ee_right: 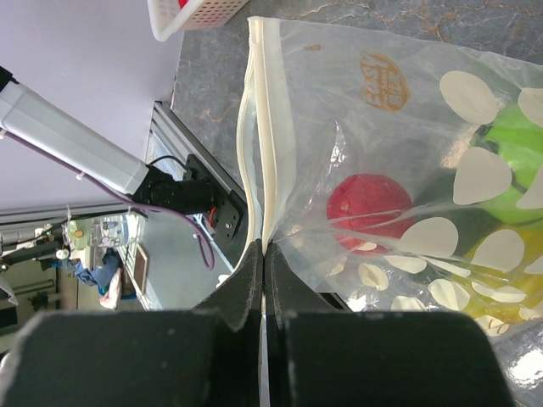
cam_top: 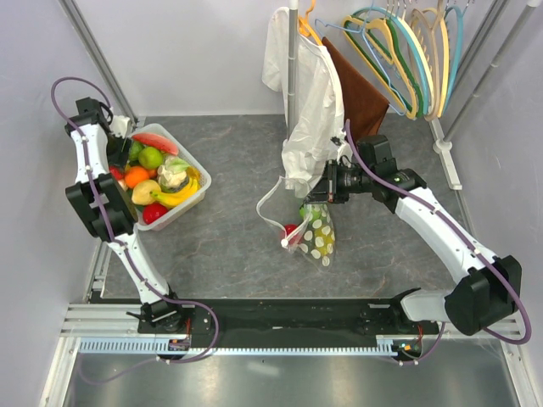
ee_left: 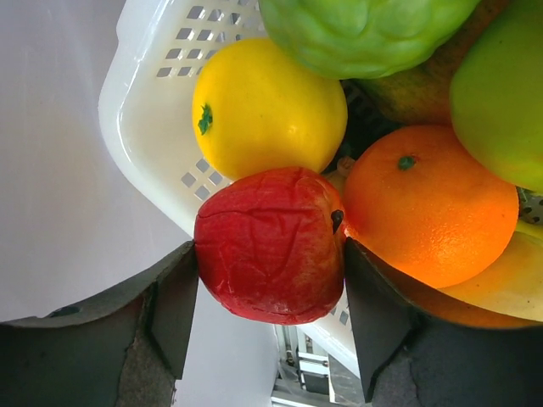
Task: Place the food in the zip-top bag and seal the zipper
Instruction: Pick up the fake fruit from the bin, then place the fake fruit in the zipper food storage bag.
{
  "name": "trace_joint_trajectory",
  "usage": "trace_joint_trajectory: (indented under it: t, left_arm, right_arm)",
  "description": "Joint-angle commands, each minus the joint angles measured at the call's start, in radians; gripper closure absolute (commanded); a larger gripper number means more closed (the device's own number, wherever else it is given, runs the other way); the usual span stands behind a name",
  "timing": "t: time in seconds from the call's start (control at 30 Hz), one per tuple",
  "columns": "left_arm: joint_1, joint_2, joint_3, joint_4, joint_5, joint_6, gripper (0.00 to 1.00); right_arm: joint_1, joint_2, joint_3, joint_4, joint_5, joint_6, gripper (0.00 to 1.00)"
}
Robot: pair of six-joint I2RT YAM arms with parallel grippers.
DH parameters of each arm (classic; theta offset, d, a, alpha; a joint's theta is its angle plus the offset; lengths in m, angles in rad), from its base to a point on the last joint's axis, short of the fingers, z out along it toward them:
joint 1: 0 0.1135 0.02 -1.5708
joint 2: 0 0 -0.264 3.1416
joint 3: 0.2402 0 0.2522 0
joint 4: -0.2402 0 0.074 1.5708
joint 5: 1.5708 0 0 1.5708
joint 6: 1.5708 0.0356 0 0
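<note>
Starting at the near edge: both arm bases sit on the black rail (cam_top: 288,318), with bare grey table (cam_top: 229,254) between the arms, the widest open room

Right gripper (ee_right: 265,271) is mid-table, fingers (ee_right: 242,292) pressed flat together on the zipper (ee_right: 260,127); the white track runs straight out from the pinch

The zip-top bag (ee_right: 399,136) hangs from that grip. In the top view its mouth edge loops open toward the left and its lower end is down at the table; can't tell if it rests there

In the bag: a red piece (ee_right: 369,203), a green piece (ee_right: 509,140) and something yellow, blurred by the plastic

Left gripper (ee_left: 270,315) is at the left side of the white basket (ee_left: 148,110), tight against the left wall with little room there

Its fingers are spread about fruit-wide and clamp a red apple (ee_left: 267,246), one on each flank

The apple sits at the basket rim, just beside a lemon (ee_left: 267,106) and an orange (ee_left: 416,203)

The basket also holds green fruit, a banana (cam_top: 178,197) and a watermelon slice (cam_top: 155,141)

Far back: a white garment (cam_top: 310,110) hangs just beside the right gripper, with hangers (cam_top: 407,51) above
</note>
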Motion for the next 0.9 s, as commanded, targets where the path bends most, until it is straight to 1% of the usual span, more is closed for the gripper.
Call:
trace_joint_trajectory:
  t: [0.0,0.1,0.17,0.2,0.27,0.3,0.33,0.37,0.4,0.43,0.47,0.5,0.53,0.57,0.6,0.63,0.67,0.73,0.77,0.87]
  left_arm:
    - [-0.003,-0.033,0.066,-0.027,0.018,0.006,0.32]
    - [-0.029,-0.097,0.124,-0.037,0.028,0.031,0.35]
    - [-0.052,-0.15,0.144,-0.046,0.078,0.031,0.36]
    - [-0.089,-0.212,0.139,-0.057,0.089,0.031,0.36]
    - [-0.145,-0.269,0.119,-0.079,0.178,0.013,0.36]
    - [-0.203,-0.307,0.106,-0.092,0.216,0.0,0.36]
    - [-0.239,-0.373,0.09,-0.096,0.295,-0.035,0.36]
    - [-0.279,-0.413,0.048,-0.097,0.328,-0.049,0.36]
    - [-0.372,-0.446,0.023,-0.094,0.356,-0.066,0.36]
    - [-0.433,-0.507,0.0,-0.094,0.403,-0.102,0.36]
    - [-0.486,-0.529,-0.038,-0.093,0.429,-0.128,0.36]
    - [-0.585,-0.547,-0.054,-0.088,0.463,-0.156,0.36]
    - [-0.631,-0.562,-0.066,-0.077,0.541,-0.218,0.36]
    - [-0.673,-0.579,-0.092,-0.07,0.581,-0.256,0.36]
    - [-0.745,-0.581,-0.104,-0.06,0.668,-0.292,0.37]
    - [-0.782,-0.582,-0.112,-0.038,0.698,-0.341,0.38]
    - [-0.845,-0.584,-0.134,-0.015,0.716,-0.366,0.39]
    - [-0.892,-0.586,-0.169,0.051,0.741,-0.44,0.4]
    - [-0.937,-0.576,-0.198,0.096,0.746,-0.455,0.39]
    - [-1.001,-0.544,-0.224,0.108,0.765,-0.469,0.39]
  right_arm:
    - [-0.007,-0.035,-0.006,0.013,-0.026,-0.004,1.0]
    - [-0.007,-0.034,-0.006,0.013,-0.026,-0.004,1.0]
    - [-0.007,-0.032,-0.006,0.013,-0.026,-0.005,1.0]
    - [-0.01,-0.032,-0.008,0.011,-0.026,-0.008,1.0]
    - [-0.01,-0.032,-0.011,0.011,-0.023,-0.01,1.0]
    - [-0.013,-0.031,-0.012,0.013,-0.022,-0.01,1.0]
    - [-0.012,-0.032,-0.017,0.011,-0.019,-0.01,1.0]
    - [-0.015,-0.034,-0.019,0.013,-0.017,-0.01,1.0]
    - [-0.015,-0.035,-0.022,0.011,-0.014,-0.01,1.0]
    - [-0.016,-0.038,-0.028,0.011,-0.014,-0.011,1.0]
    - [-0.02,-0.042,-0.029,0.011,-0.011,-0.01,1.0]
    - [-0.02,-0.043,-0.032,0.011,-0.011,-0.01,1.0]
    - [-0.023,-0.048,-0.034,0.013,-0.011,-0.008,1.0]
    - [-0.026,-0.049,-0.035,0.011,-0.012,-0.008,1.0]
    - [-0.027,-0.051,-0.034,0.011,-0.012,-0.008,1.0]
    - [-0.029,-0.052,-0.035,0.01,-0.012,-0.008,1.0]
    - [-0.03,-0.052,-0.036,0.01,-0.011,-0.008,1.0]
    - [-0.036,-0.054,-0.037,0.011,-0.009,-0.004,1.0]
    - [-0.038,-0.052,-0.037,0.011,-0.009,-0.001,1.0]
    - [-0.046,-0.055,-0.031,0.011,-0.012,0.004,1.0]
